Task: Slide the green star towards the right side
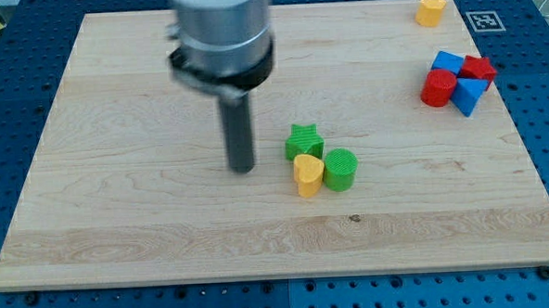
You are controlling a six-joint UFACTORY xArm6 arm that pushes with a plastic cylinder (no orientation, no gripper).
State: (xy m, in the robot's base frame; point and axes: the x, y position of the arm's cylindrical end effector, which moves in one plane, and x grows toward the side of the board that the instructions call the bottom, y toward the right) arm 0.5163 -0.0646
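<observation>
The green star (303,141) lies near the middle of the wooden board (148,224). A yellow heart-shaped block (307,175) touches it from below, and a green cylinder (340,169) sits just right of the yellow block. My tip (243,167) rests on the board to the left of the green star, with a small gap between them. The rod rises from it to the arm's grey body at the view's top.
A cluster of two red and two blue blocks (457,81) sits near the board's right edge. A yellow block (429,10) lies at the top right corner. A fiducial marker (483,19) is at the top right.
</observation>
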